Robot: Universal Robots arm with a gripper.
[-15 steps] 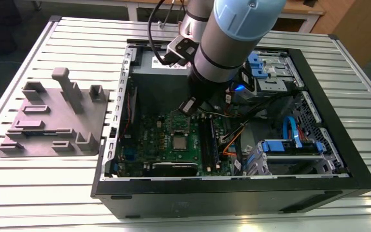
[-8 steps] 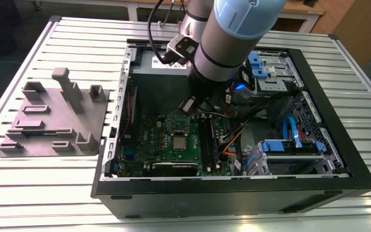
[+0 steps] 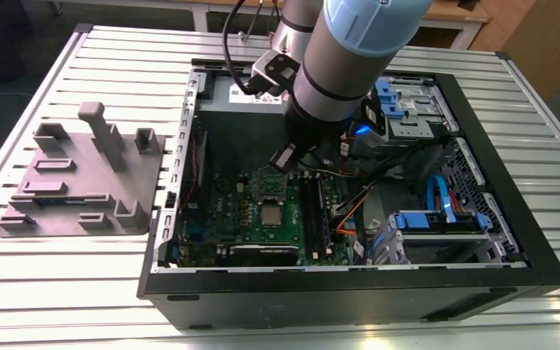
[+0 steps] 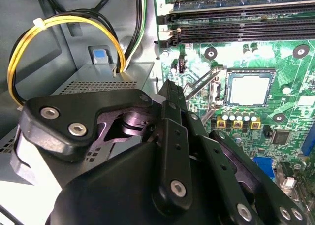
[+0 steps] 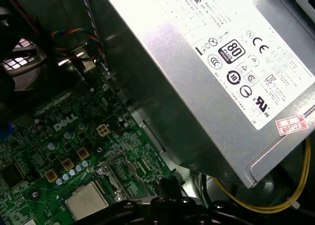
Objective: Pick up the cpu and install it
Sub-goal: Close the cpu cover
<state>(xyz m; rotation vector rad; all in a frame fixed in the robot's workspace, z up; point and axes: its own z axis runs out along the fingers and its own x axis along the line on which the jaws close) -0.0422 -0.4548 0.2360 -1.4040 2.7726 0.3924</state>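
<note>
The cpu [image 3: 273,214] lies flat in the square socket of the green motherboard [image 3: 231,208], inside the open computer case. Both wrist views show its silver-grey top, the cpu [image 4: 250,89] framed by the socket and the cpu [image 5: 86,201] near the picture's edge. My gripper [image 3: 285,159] hangs above the board, a little behind the socket and apart from the chip. Its black fingers [image 4: 170,89] look pressed together with nothing between them. The gripper tip [image 5: 165,183] points down at the board beside the socket. A thin metal socket lever [image 4: 199,84] stands raised next to the socket.
A grey holder tray [image 3: 76,189] with upright posts stands on the slatted table at the exterior view's left. The silver power supply [image 5: 221,72] with yellow cables [image 4: 19,52] is close to the arm. Memory slots [image 4: 236,30], blue drive brackets [image 3: 436,219] and case walls [image 3: 358,292] hem in the board.
</note>
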